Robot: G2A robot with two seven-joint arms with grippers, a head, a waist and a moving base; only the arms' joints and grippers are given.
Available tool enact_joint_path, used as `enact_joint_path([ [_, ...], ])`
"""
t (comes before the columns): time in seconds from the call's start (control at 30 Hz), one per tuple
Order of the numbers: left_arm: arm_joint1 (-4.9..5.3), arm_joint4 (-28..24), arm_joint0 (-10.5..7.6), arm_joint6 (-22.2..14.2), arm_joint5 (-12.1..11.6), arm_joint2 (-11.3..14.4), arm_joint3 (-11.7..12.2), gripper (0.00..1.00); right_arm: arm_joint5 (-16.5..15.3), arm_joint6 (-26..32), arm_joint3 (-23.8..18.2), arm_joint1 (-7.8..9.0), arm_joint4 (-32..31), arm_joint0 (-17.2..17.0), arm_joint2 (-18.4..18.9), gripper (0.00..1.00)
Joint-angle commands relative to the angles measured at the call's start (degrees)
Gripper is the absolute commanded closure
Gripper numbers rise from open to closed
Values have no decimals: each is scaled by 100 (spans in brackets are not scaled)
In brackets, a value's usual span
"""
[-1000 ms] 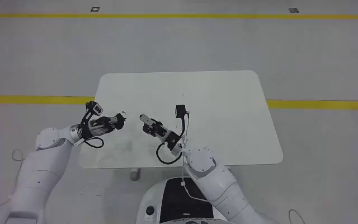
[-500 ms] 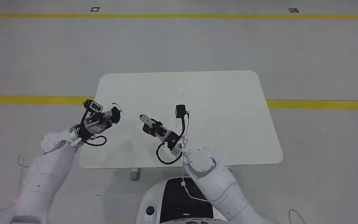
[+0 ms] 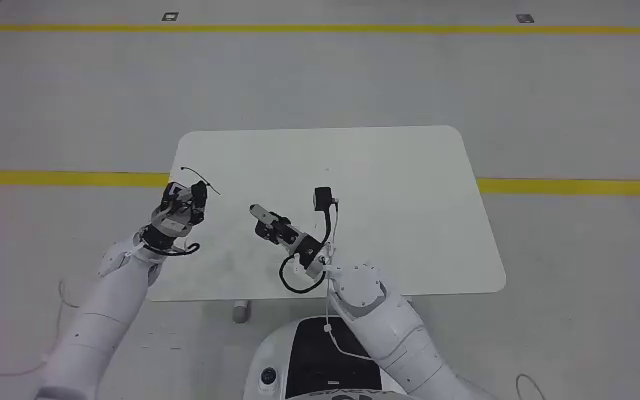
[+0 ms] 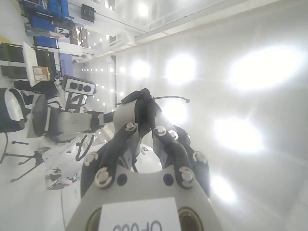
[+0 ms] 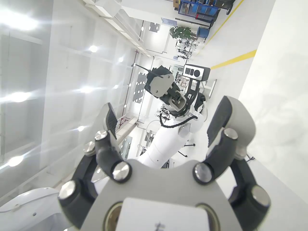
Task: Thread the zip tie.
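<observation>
Where the white tabletop (image 3: 400, 170) comes to its left edge, the left end effector (image 3: 186, 205) hangs just above that edge, raised off the surface. It is clenched on the black zip tie (image 4: 172, 97). The fingertips (image 4: 134, 97) press together on the thin strap, which sticks out on either side of them into the air. The longer free part curves slightly and ends in a small square tip. The tie touches nothing but this end effector.

Further right, over the left-centre part of the tabletop, the right end effector (image 3: 258, 212) points toward the left one and is well apart from it. It is released, its two ribbed fingers (image 5: 220, 118) spread wide. From the right wrist, the left end effector and the tie show between them, farther off.
</observation>
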Motion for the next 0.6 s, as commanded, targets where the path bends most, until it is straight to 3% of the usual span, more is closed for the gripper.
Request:
enact_joint_path([
  [0.0, 0, -1, 1, 0, 1, 0, 0, 100, 0, 0, 0, 0, 0, 0, 0, 0],
  [0.13, -34, -242, 71, 115, 96, -25, -117, 100, 0, 0, 0, 0, 0, 0, 0, 0],
  [0.2, -52, -269, 95, 0, 167, -29, -110, 100, 0, 0, 0, 0, 0, 0, 0, 0],
  [0.3, -75, -562, 191, 0, 638, -11, -351, 100, 0, 0, 0, 0, 0, 0, 0, 0],
  [0.4, -65, -641, 310, 0, 856, -87, -614, 100, 0, 0, 0, 0, 0, 0, 0, 0],
  [0.5, -57, -605, 410, 0, 832, -165, -827, 100, 0, 0, 0, 0, 0, 0, 0, 0],
  [0.57, -57, -499, 453, 0, 658, -191, -880, 100, 0, 0, 0, 0, 0, 0, 0, 0],
])
